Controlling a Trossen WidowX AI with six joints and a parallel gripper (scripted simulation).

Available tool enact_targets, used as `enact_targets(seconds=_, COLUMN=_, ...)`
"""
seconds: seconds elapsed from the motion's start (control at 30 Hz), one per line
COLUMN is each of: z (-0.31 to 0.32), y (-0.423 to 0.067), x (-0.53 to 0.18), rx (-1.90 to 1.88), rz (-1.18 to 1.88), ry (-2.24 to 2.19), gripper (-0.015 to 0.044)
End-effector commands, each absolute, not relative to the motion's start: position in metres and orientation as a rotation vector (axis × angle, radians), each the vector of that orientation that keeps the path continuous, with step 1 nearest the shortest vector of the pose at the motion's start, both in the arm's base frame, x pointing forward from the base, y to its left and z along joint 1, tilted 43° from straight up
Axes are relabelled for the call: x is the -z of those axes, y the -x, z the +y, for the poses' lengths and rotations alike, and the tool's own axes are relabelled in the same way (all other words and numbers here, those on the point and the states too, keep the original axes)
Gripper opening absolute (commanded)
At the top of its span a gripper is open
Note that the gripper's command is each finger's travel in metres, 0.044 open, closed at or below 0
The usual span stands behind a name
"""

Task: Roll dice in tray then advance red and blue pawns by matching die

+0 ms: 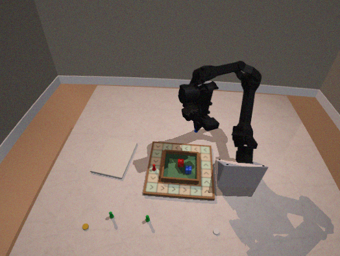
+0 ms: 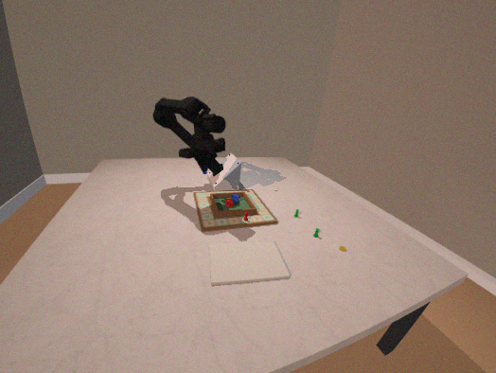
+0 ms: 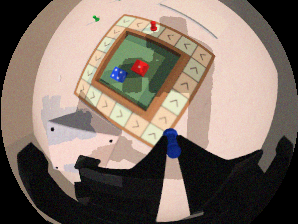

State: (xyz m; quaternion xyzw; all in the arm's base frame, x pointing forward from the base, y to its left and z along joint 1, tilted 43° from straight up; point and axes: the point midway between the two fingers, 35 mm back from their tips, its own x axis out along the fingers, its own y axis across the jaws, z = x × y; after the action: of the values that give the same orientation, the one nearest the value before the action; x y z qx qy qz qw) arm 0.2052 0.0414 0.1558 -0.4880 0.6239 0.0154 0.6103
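The square game board point(image 1: 152, 188) point(image 2: 204, 222) point(image 3: 174, 104) has arrow squares around a green tray point(image 1: 169, 166) point(image 2: 244, 204) point(image 3: 160, 72) in its middle. The red die point(image 1: 180, 162) point(image 2: 229, 203) point(image 3: 140, 67) and the blue die point(image 1: 188, 169) point(image 2: 235, 198) point(image 3: 119, 75) lie in the tray. The red pawn point(image 1: 154, 167) point(image 2: 246, 216) point(image 3: 154, 27) stands on a left-side square of the board. My gripper point(image 1: 196, 128) point(image 2: 205, 170) point(image 3: 170, 139) is shut on the blue pawn point(image 1: 196, 130) point(image 2: 204, 171) point(image 3: 172, 143) and holds it high above the board's far side.
A white flat card point(image 1: 115, 160) point(image 2: 248, 262) lies left of the board. Two green pawns point(image 1: 111, 214) point(image 1: 147, 218) point(image 2: 296, 213) point(image 2: 316, 232), a yellow disc point(image 1: 85, 226) point(image 2: 343, 248) and a white disc point(image 1: 216, 232) lie on the table. The grey arm base point(image 1: 240, 177) stands right of the board.
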Motion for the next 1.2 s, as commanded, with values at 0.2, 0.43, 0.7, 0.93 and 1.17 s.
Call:
enact_targets(seconds=0.2, z=0.041, y=-0.254, x=-0.146, rx=-0.007, rz=1.459, ry=1.140, gripper=0.0000)
enact_targets(seconds=0.43, z=0.034, y=-0.289, x=-0.135, rx=0.016, rz=1.477, ry=1.146, gripper=0.0000)
enact_targets(seconds=0.7, z=0.020, y=-0.329, x=-0.118, rx=0.043, rz=1.502, ry=1.154, gripper=0.0000)
enact_targets(seconds=0.93, z=0.012, y=-0.341, x=-0.111, rx=0.052, rz=1.511, ry=1.157, gripper=0.0000)
enact_targets(seconds=1.17, z=-0.006, y=-0.346, x=-0.092, rx=0.053, rz=1.511, ry=1.158, gripper=0.0000)
